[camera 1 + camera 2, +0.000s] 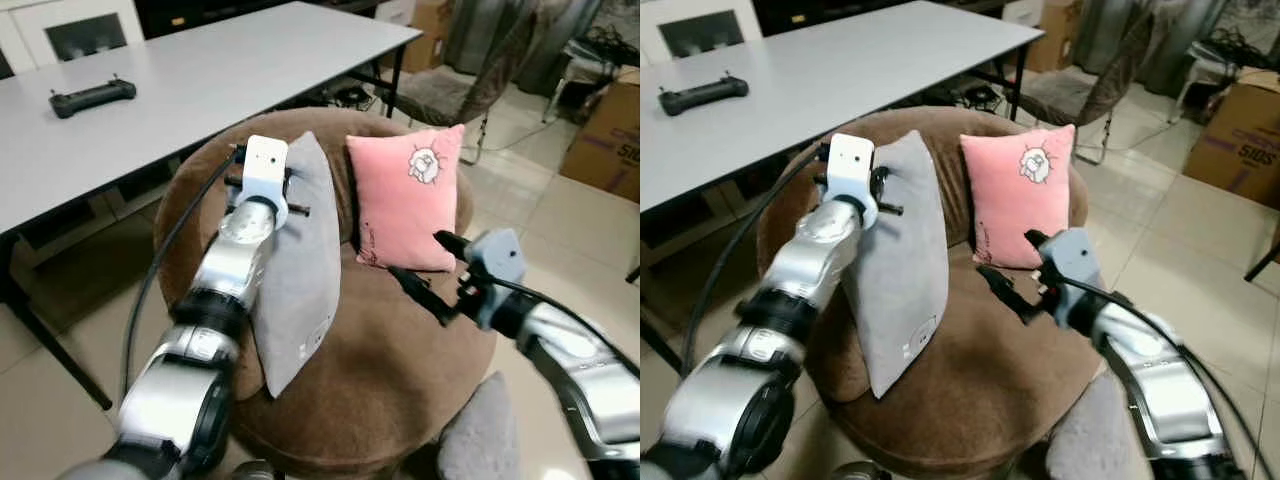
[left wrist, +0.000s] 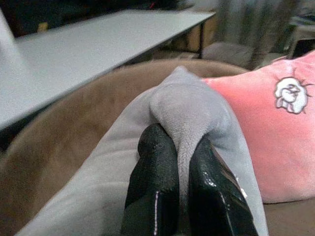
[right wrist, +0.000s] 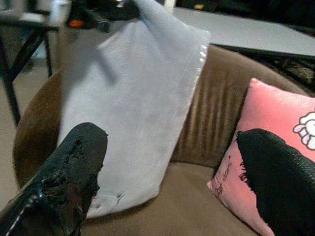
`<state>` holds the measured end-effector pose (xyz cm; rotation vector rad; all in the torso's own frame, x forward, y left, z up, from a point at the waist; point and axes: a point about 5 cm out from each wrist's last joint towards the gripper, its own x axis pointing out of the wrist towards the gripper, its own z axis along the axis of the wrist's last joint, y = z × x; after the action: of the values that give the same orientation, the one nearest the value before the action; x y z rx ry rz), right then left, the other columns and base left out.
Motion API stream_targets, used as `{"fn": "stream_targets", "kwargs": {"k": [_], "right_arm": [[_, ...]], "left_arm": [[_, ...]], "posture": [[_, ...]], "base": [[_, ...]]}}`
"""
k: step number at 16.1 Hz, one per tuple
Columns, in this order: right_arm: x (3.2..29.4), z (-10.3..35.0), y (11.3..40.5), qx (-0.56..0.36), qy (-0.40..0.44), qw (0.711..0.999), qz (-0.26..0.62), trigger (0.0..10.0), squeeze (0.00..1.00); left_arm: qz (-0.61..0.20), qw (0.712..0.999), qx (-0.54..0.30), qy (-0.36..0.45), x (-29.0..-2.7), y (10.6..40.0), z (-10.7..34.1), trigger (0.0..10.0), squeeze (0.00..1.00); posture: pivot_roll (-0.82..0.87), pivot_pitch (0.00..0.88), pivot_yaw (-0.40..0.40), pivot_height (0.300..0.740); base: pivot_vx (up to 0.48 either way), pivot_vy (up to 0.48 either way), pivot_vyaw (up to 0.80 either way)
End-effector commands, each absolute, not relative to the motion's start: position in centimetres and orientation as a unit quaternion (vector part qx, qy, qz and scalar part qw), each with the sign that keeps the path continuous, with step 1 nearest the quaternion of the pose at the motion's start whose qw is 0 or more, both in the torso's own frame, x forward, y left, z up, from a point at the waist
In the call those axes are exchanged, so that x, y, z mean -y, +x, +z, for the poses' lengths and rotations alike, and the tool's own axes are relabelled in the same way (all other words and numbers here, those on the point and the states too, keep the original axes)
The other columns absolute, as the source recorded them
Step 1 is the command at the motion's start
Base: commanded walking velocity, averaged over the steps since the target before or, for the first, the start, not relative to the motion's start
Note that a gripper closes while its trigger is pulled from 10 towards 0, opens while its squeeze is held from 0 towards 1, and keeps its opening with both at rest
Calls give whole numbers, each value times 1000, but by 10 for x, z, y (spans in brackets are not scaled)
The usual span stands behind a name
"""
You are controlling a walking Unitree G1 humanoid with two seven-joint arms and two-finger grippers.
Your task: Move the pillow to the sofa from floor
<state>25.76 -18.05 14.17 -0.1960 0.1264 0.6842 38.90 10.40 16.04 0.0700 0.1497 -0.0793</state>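
On the sofa, two pillows side by side: grey pillow left, pink pillow right, against the backrest; behind, worktop carrying a controller.

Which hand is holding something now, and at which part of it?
The left hand pinches the soft grey pillow at its top corner; the right hand is open, holding nothing.

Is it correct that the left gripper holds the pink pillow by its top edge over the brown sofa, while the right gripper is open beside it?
Not quite. The left gripper holds the grey pillow, not the pink pillow, as the left wrist view shows. The rest stands: it is gripped by its top edge over the brown sofa, with the right gripper open beside it.
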Motion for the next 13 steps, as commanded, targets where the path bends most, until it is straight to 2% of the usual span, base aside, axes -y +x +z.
{"fn": "stream_targets", "kwargs": {"k": [1,4,5,6,7,8,13], "right_arm": [[181,147,254,-63,-97,927,357,10000,0],[179,146,251,-76,-105,914,384,10000,0],[174,145,251,-81,-105,905,404,10000,0],[172,144,251,-84,-105,902,410,10000,0],[167,140,250,-94,-108,890,432,10000,0],[164,137,248,-103,-108,881,449,10000,0],[159,128,244,-129,-98,850,502,10000,0]], "left_arm": [[8,997,-72,13,-111,394,165,10000,0],[83,990,-117,3,-131,391,140,10000,0],[151,976,-155,-8,-155,383,118,10000,0],[171,972,-164,-7,-162,380,113,10000,0],[210,961,-182,13,-180,372,101,10000,0],[213,960,-181,28,-187,369,99,10000,0],[167,971,-140,93,-183,370,108,10000,0]], "posture": [[26,0,31,740],[22,0,28,740],[31,0,20,740],[31,0,20,740],[39,0,14,740],[45,0,11,740],[57,0,6,740]], "base": [[0,0,0],[0,0,0],[0,0,0],[0,0,0],[0,0,0],[0,0,0],[0,0,0]]}}
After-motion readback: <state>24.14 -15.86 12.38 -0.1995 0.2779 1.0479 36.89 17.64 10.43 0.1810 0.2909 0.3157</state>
